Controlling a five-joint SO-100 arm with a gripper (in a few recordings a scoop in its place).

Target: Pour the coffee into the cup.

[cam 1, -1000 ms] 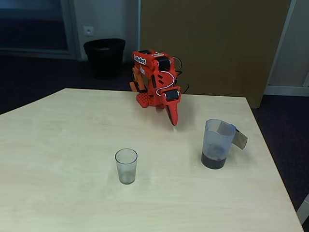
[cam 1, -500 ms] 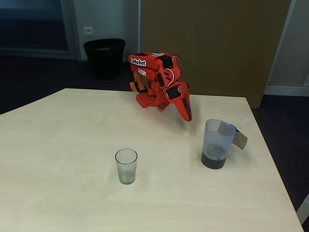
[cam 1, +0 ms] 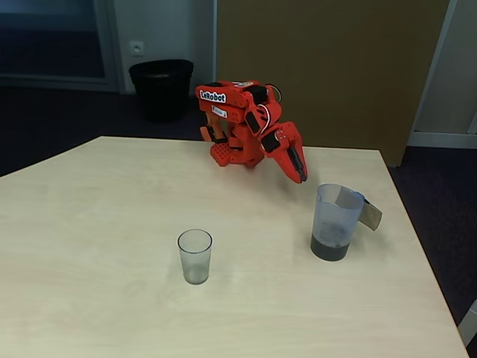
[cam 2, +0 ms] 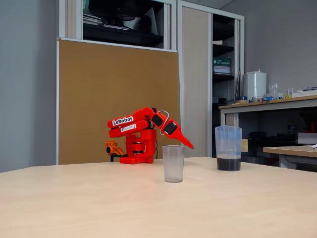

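A small clear cup (cam 1: 194,256) (cam 2: 173,163) stands upright and looks empty at the table's middle front. To its right in both fixed views stands a taller translucent jug (cam 1: 337,221) (cam 2: 228,148) with a handle, and dark coffee (cam 1: 329,247) (cam 2: 228,163) lies shallow in its bottom. The red arm's gripper (cam 1: 300,174) (cam 2: 188,145) hangs above the table, up and left of the jug and clear of it. Its fingers lie together and hold nothing.
The arm's base (cam 1: 227,153) (cam 2: 134,159) sits at the table's far edge. A black waste bin (cam 1: 161,88) stands on the floor behind. The table's right edge (cam 1: 425,253) runs close to the jug.
The gripper has swung right and risen, from pointing down near the table's back middle to a spot up and left of the jug. Cup and jug have not moved.
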